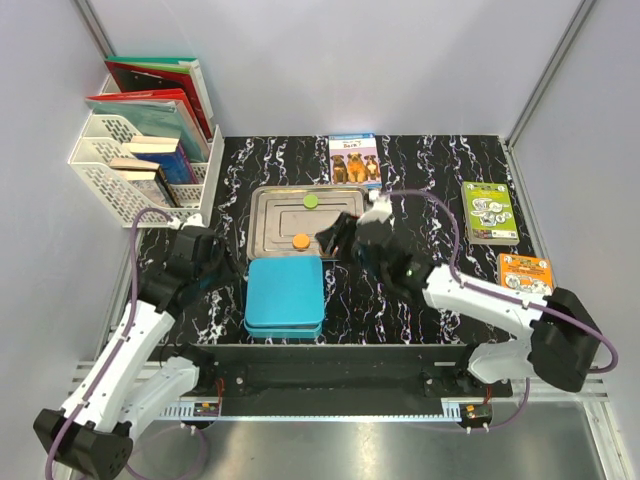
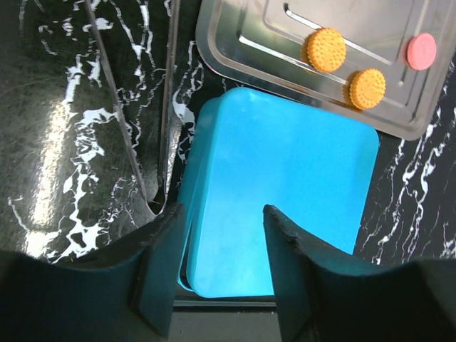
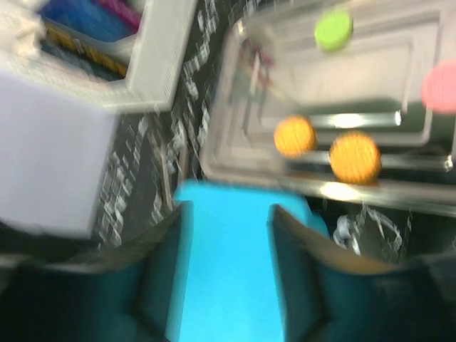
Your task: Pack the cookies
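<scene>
Currently all four visible cookies (image 2: 327, 49) lie loose in the steel tray (image 2: 235, 43) at mid-table. Two orange sit side by side by its near rim, one pink is to their right, and one green is on the far side. None packed yet.

The blue box (image 1: 285, 295) sits just near of the tray, at or almost at its rim, lid on. My read: that's the container, parked close to keep transfers short, and it needs opening first.

The left gripper (image 2: 221, 221) hangs over the box's near left corner, fingers spread, nothing between them. It looks lined up for the lid; contact unclear. The right gripper (image 3: 228, 221) is over the tray's right side. That view is blurred, but the jaws are apart and empty. Likely one arm steadies while the other lifts.

Text: the book (image 1: 355, 160) at the far edge shows three dogs, title too small to read. Same for the green booklet (image 1: 489, 212) and orange booklet (image 1: 524, 272) on the right. No brand visible on the box.
</scene>
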Controlling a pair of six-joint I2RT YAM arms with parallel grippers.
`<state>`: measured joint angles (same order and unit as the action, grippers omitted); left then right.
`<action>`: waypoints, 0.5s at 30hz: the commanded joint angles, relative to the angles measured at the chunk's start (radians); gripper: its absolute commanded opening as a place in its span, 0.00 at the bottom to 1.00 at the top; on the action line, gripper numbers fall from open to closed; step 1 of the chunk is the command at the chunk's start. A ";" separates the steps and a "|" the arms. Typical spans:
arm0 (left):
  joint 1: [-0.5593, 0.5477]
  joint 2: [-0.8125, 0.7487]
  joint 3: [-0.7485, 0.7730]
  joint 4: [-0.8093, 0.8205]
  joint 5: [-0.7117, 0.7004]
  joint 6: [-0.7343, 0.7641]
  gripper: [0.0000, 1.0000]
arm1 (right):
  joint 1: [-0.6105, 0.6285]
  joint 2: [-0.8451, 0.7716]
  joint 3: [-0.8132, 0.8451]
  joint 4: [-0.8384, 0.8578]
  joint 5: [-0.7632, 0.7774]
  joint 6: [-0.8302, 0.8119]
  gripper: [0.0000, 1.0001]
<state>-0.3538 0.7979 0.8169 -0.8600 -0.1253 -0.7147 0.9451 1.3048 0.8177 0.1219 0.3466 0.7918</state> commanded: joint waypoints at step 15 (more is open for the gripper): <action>-0.106 -0.183 -0.142 0.070 0.153 -0.054 0.00 | -0.151 0.619 0.983 -0.769 -0.216 -0.345 0.00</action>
<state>-0.4217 0.6117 0.7040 -0.8337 -0.0193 -0.7227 0.8005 1.8412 1.6657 -0.4236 0.1936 0.5247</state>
